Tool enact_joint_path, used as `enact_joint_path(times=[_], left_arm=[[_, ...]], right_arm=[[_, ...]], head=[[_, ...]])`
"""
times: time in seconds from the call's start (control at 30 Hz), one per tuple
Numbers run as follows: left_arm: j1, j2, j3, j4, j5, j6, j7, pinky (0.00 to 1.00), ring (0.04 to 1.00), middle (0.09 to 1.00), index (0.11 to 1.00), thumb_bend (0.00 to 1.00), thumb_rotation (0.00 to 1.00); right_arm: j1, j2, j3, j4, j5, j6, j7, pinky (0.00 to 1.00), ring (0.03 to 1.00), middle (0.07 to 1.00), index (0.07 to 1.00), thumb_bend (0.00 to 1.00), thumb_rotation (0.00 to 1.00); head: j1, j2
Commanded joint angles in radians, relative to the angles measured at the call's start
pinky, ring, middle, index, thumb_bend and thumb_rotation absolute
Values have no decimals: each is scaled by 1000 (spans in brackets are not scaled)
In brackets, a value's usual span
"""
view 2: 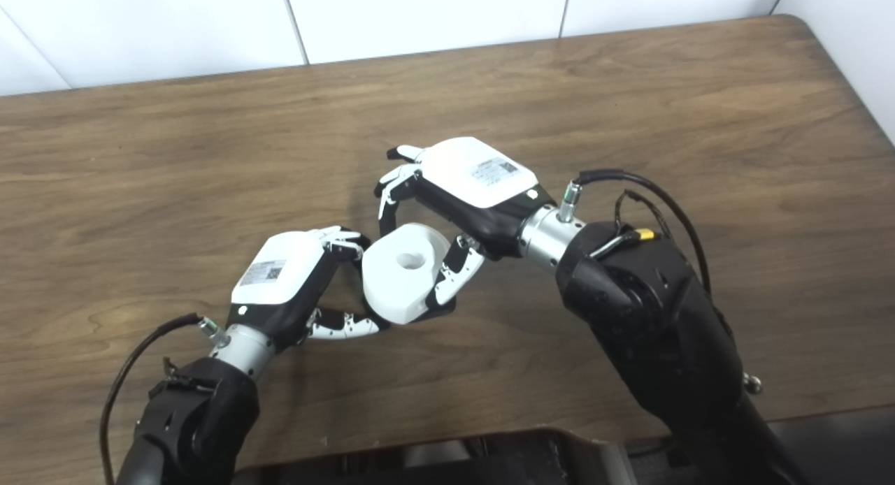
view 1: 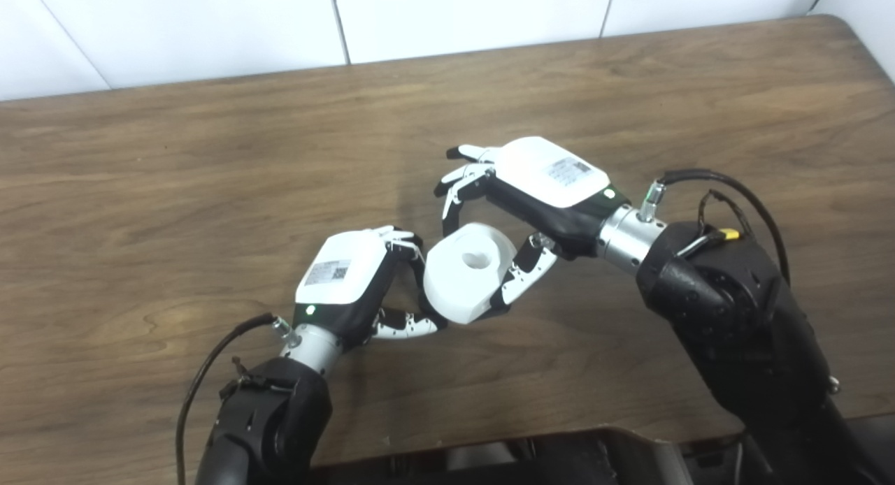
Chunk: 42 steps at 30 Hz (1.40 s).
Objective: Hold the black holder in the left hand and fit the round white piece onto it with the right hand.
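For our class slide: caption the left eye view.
Right hand holds round white piece against left hand above table.

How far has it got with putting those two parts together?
Done: both hands have met above the table. In hand: the right hand holds the round white piece against the left hand. The black holder is hidden, so whether the piece is seated cannot be told.

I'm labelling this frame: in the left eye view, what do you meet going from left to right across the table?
Left hand → round white piece → right hand. The black holder is not clearly visible.
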Motion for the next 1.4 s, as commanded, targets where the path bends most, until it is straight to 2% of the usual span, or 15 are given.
enact_joint_path(times=[0.0,0.7,0.87,0.9,0.93,1.0,1.37], left_arm=[[2,-2,-9,-8,-2,-2,-16,872,879,812,490,515,53],[0,-10,-11,3,-3,-7,-6,869,876,812,490,515,53],[-1,-13,-12,2,-1,-3,-10,871,879,813,490,515,54],[-1,-13,-13,2,-1,-4,-12,870,879,813,490,515,54],[-2,-13,-13,2,0,-4,-12,869,878,812,490,515,54],[-2,-14,-15,2,4,-3,-15,869,878,812,490,515,54],[-1,-23,-14,-5,-2,6,-29,876,884,813,490,514,54]], right_arm=[[-4,-18,-6,18,-21,-16,-2,906,949,803,483,523,134],[-2,-22,22,-8,-46,-16,42,897,940,802,486,525,140],[-13,-37,32,-12,-70,-7,88,913,961,822,492,525,147],[-15,-40,33,-13,-71,-5,95,914,963,825,559,694,169],[-15,-41,33,-13,-71,-3,100,916,966,828,601,786,185],[-15,-43,32,-12,-71,-3,105,917,966,829,637,869,198],[-20,-32,23,-19,-94,-6,152,944,984,843,673,905,246]], head=[[0,0],[5,1],[8,0],[8,0],[8,0],[9,0],[12,2]])
